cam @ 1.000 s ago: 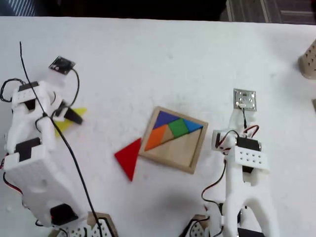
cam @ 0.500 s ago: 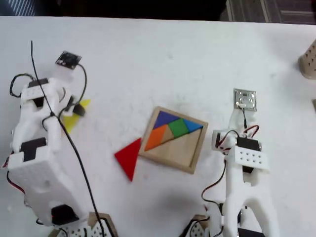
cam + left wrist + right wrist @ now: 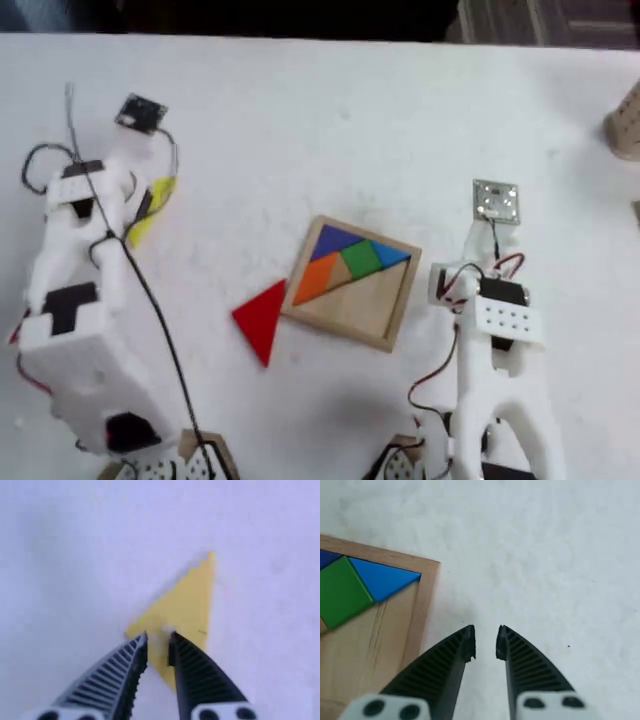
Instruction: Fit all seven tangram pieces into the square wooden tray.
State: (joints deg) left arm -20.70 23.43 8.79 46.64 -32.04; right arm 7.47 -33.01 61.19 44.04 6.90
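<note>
The left gripper (image 3: 157, 641) hangs over a yellow triangle (image 3: 187, 600), its jaws a narrow gap apart and not closed on the piece, most of which lies ahead of the fingertips on the white table (image 3: 300, 120). In the high view the piece lies at that arm's tip, well apart from the rest of the set.

The right gripper (image 3: 485, 641) hangs over bare table with its jaws a narrow gap apart and nothing between them. A corner of the square wooden tray (image 3: 427, 605) lies just beside it, on the side toward the left gripper.

Inside the tray, a dark blue piece (image 3: 335, 240), a green square (image 3: 340, 590), a light blue triangle (image 3: 382, 577) and an orange piece (image 3: 315, 277) fill the half farther from the arms' bases.

A red triangle (image 3: 262, 315) lies flat on the table, touching the tray's outer edge on the side facing the left gripper and between the two grippers.
</note>
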